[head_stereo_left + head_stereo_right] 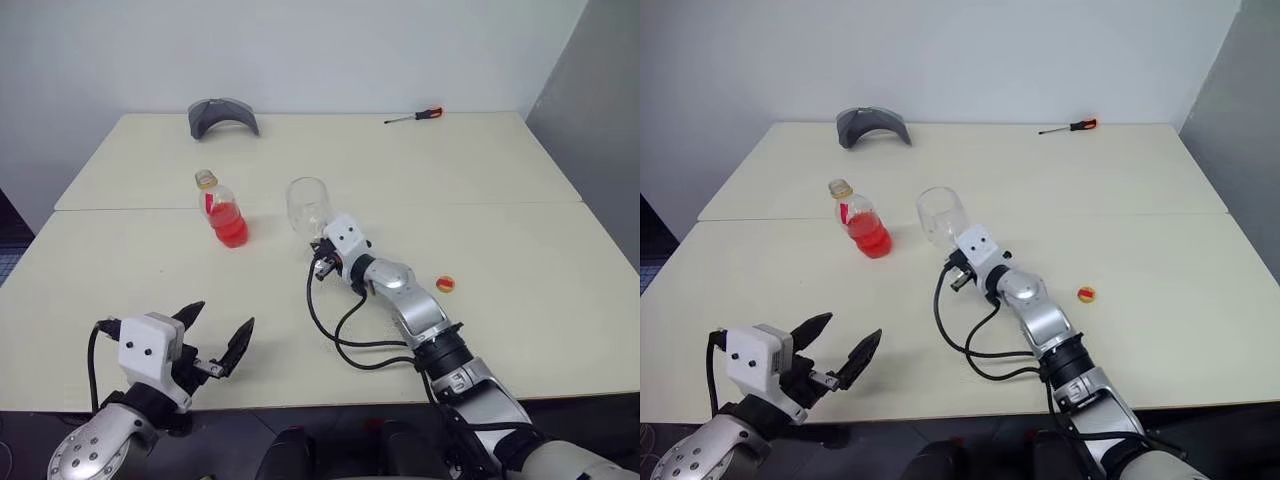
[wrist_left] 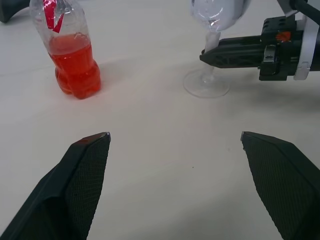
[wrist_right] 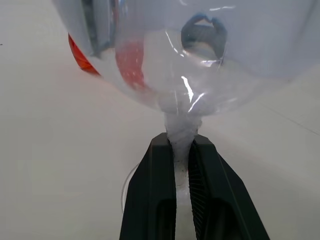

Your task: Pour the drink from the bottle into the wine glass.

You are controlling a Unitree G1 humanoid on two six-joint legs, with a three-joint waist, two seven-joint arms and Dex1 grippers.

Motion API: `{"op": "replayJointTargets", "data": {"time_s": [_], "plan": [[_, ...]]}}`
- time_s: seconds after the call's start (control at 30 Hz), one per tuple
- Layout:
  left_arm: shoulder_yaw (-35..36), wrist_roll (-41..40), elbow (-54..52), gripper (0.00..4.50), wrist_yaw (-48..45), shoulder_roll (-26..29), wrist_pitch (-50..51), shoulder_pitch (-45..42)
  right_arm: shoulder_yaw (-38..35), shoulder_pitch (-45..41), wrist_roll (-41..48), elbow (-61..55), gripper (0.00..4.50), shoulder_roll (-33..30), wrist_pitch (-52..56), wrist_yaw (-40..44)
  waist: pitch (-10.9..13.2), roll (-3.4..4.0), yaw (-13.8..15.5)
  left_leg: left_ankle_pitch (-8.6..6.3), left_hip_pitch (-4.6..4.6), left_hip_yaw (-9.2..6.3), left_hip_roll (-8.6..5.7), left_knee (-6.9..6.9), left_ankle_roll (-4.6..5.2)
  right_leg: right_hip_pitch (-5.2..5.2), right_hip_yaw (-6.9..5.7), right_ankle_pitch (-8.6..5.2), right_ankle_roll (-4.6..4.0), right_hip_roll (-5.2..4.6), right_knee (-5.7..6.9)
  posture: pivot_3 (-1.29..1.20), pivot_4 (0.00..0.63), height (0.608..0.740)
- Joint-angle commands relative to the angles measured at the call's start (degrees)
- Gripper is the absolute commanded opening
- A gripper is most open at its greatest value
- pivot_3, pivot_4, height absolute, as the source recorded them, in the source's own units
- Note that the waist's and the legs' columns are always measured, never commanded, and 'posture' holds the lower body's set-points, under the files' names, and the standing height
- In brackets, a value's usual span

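— So, what do you see, going from the left side over to the right?

— First comes the left tool (image 1: 218, 333). It hangs low over the near edge of the bench (image 1: 520, 170), with its two black fingers spread wide apart and nothing between them.

— And the bottle?

— The bottle (image 1: 224, 210) stands upright farther back, well away from that tool. Its top looks open. The red drink (image 1: 229, 226) fills only the lower part of it.

— What is next to it?

— The wine glass (image 1: 308, 205) stands just to the right of the bottle, with a gap between them. Its round foot sits on the bench. The right tool (image 3: 181, 142) is clamped tight on the thin stem, right under the bowl.

— Is there any drink in the glass?

— No, the bowl looks clear. I think the pouring has not started yet.

— What is left to do, then?

— I guess the left tool has to take the bottle, lift it and tip it over the glass. A small yellow and red cap (image 1: 446, 285) lies on the bench farther right, so the opening may already be done.
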Motion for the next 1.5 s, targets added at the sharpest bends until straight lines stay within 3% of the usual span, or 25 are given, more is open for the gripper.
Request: {"op": "replayJointTargets", "data": {"time_s": [0.03,0.1,0.53,0.67,0.93,1.23,1.37,1.5], "plan": [[-0.02,0.28,-0.46,4.50,0.00,0.10,-1.32,-0.46,-0.38,-2.22,0.37,1.84,0.10,1.46,-1.17,-0.25,0.01,0.01,-0.02,0.00,0.00,0.00,0.00,0.00,0.00,0.00,0.00,0.00,0.00,0.00,0.00,0.00,0.150,0.740],[0.00,0.16,-0.45,4.50,-0.06,0.04,-1.36,-0.59,-0.09,-2.97,-0.51,3.10,0.10,1.79,-1.96,-0.70,0.01,0.02,-0.05,0.00,0.00,0.00,0.00,0.00,0.00,0.00,0.00,0.00,0.00,0.00,0.00,0.00,0.150,0.740],[-0.39,0.52,0.70,4.50,-0.23,-0.07,-2.51,-0.98,-2.03,1.27,2.68,-1.75,4.46,-0.36,-0.34,3.49,0.08,0.04,0.00,0.00,-0.03,-0.01,0.01,-0.02,0.00,0.00,-0.01,0.00,0.00,0.00,-0.10,0.00,0.150,0.740],[-0.79,0.74,2.13,4.50,-0.09,0.22,-2.65,-2.75,-1.96,3.80,2.69,-6.64,4.46,-2.84,1.39,4.08,0.10,0.07,0.10,0.00,-0.05,-0.03,0.02,-0.04,0.00,0.00,-0.02,0.00,0.00,0.00,-0.12,0.00,0.150,0.740],[0.60,2.53,9.45,4.50,4.29,0.09,-1.10,-11.64,-5.65,14.56,9.18,-32.50,4.46,-12.22,14.82,9.09,0.14,0.12,0.28,0.00,-0.20,-0.16,0.01,-0.01,0.00,-0.01,-0.13,0.01,0.03,0.00,-0.24,0.00,0.150,0.740],[-1.52,9.64,22.49,4.50,8.43,1.07,-3.40,-25.10,-16.89,28.62,32.92,-62.13,4.46,-26.71,26.81,21.45,0.21,0.07,0.32,0.00,-0.37,-0.29,-0.01,-0.01,0.00,-0.05,-0.29,0.01,0.05,-0.01,-0.33,0.00,0.150,0.740],[-3.30,12.64,28.21,4.50,9.35,-0.09,-7.09,-29.88,-18.57,33.36,38.07,-66.38,4.46,-30.88,26.48,23.46,0.21,-0.03,0.34,0.00,-0.37,-0.33,0.00,0.01,0.01,-0.02,-0.34,0.02,0.08,0.00,-0.32,0.00,0.150,0.740],[-3.91,14.13,34.08,4.50,9.14,0.40,-9.49,-35.11,-18.38,31.46,40.34,-66.82,4.46,-30.69,26.87,20.13,0.23,-0.05,0.37,0.00,-0.37,-0.33,0.00,0.02,0.00,-0.02,-0.36,0.02,0.08,0.00,-0.31,0.00,0.150,0.740]]}}
